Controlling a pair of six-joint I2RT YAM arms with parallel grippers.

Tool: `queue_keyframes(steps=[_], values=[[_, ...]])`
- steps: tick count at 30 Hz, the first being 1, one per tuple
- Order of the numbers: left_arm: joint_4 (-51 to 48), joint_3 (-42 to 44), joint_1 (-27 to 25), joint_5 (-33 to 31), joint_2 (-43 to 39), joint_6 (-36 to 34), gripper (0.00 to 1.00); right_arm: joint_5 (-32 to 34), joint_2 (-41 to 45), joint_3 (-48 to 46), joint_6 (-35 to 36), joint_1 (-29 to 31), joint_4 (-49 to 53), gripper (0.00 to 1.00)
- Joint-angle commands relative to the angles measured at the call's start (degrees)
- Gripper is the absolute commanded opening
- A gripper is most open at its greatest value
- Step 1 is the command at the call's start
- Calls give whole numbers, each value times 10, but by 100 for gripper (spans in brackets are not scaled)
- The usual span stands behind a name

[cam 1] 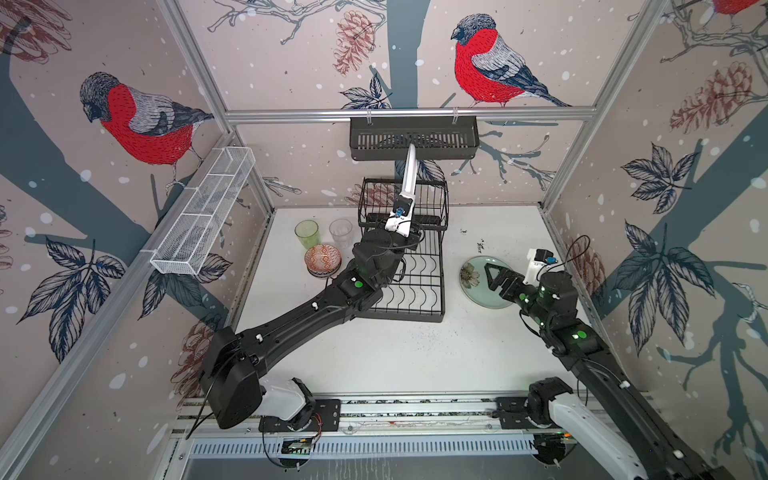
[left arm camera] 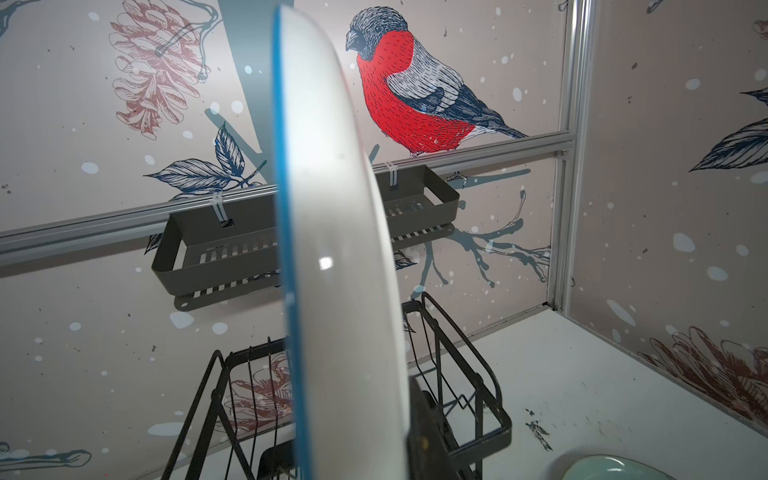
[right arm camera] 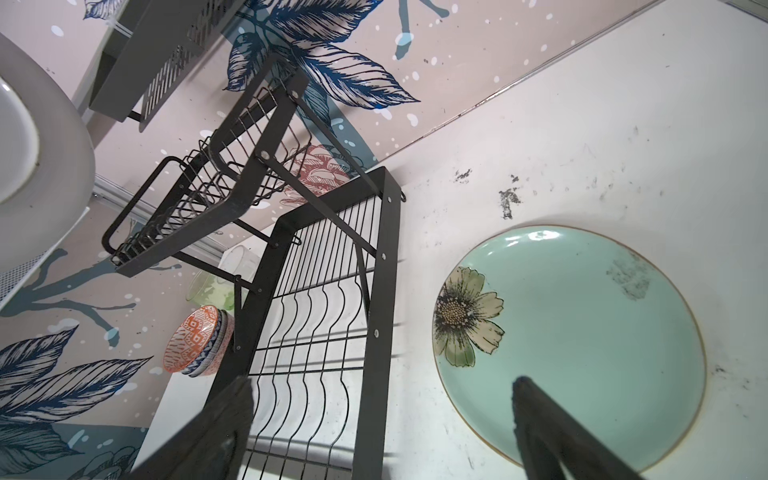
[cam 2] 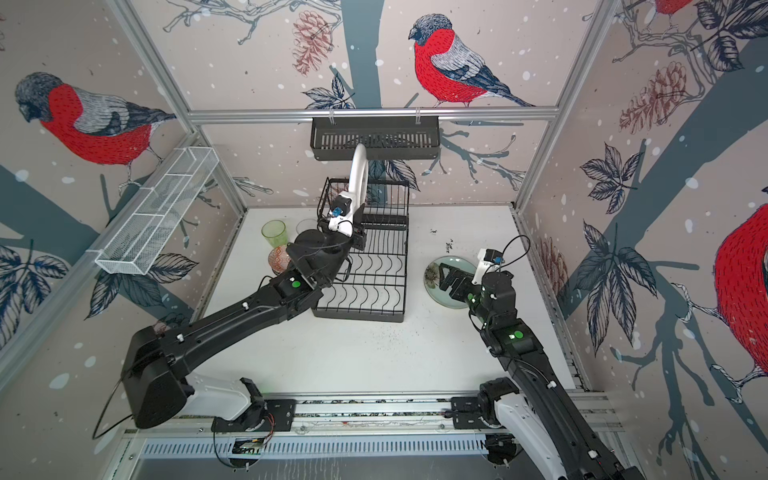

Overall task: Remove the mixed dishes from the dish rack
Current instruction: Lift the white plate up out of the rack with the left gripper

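Plate (left arm camera: 332, 249) upright in left pincer (left arm camera: 351, 440)

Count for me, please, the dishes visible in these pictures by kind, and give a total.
Plates: 2 (white plate, mint plate)
Bowls: 3 (one bowl stack)
Tumblers: 2 (green tumbler, clear tumbler)
Total: 7

Bright even light, soft shadows; edges distorted; wrist-view foreground blurred.
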State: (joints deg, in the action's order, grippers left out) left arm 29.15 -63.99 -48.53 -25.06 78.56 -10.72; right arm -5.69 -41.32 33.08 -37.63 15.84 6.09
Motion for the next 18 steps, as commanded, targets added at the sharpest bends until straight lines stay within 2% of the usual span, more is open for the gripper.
queue_keyframes(steps=[1, 9, 13, 18], values=[[76, 21, -22, -16, -29, -2, 0, -17, -3, 13, 12, -2, 10, 97], [41, 95, -71, -20, -112, 9, 0, -45, -24, 36, 14, -1, 29, 97], [21, 131, -79, 15, -163, 17, 0, -48, -24, 46, 17, -3, 37, 97], [16, 168, -81, 23, -209, 29, 0, -59, -35, 66, 20, -3, 51, 97]])
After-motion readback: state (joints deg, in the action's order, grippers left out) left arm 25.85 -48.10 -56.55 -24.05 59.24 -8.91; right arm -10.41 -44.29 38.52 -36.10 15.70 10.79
